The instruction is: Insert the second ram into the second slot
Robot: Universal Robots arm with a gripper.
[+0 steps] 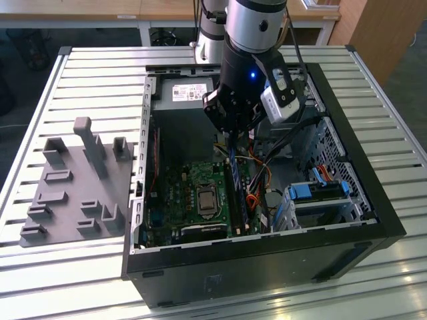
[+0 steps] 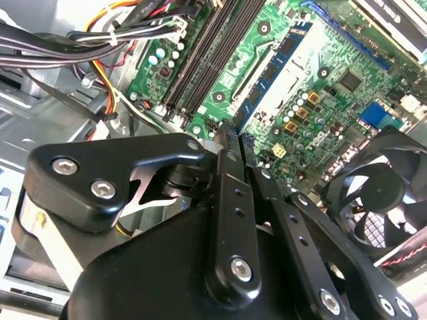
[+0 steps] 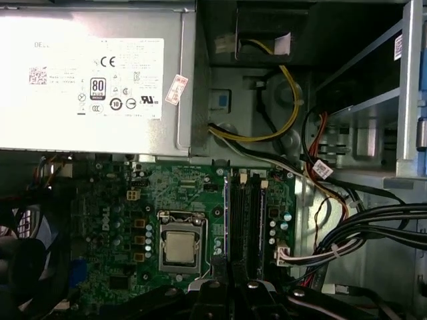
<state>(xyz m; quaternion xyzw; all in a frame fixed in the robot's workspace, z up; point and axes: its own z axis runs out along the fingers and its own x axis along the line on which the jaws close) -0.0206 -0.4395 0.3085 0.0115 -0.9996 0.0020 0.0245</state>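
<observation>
While the black fingers (image 2: 223, 173) of the gripper (image 2: 230, 133) are drawn close together, with barely a gap left at the tips, the second ram is pinched between them. In the exterior view the gripper (image 1: 230, 140) is seen lowered into the open computer case (image 1: 267, 267), directly above the memory slots. The second ram (image 1: 237, 190), a thin blue stick, is seen held at the fingertips, still in the air above those slots; in the first wrist view it (image 3: 227, 220) is shown as a bluish strip beside the dark neighbouring slots. The green motherboard (image 3: 113, 220) and its processor socket (image 3: 179, 248) are laid out alongside. A large white printed label and a small red-and-white sticker (image 3: 176, 89) are carried by the power supply (image 3: 93, 73). Bundled cables (image 3: 373, 220) are routed past the slots. A grey fixture tray (image 1: 73, 187) is set on the slatted table (image 1: 100, 67), at the exterior view's left.
</observation>
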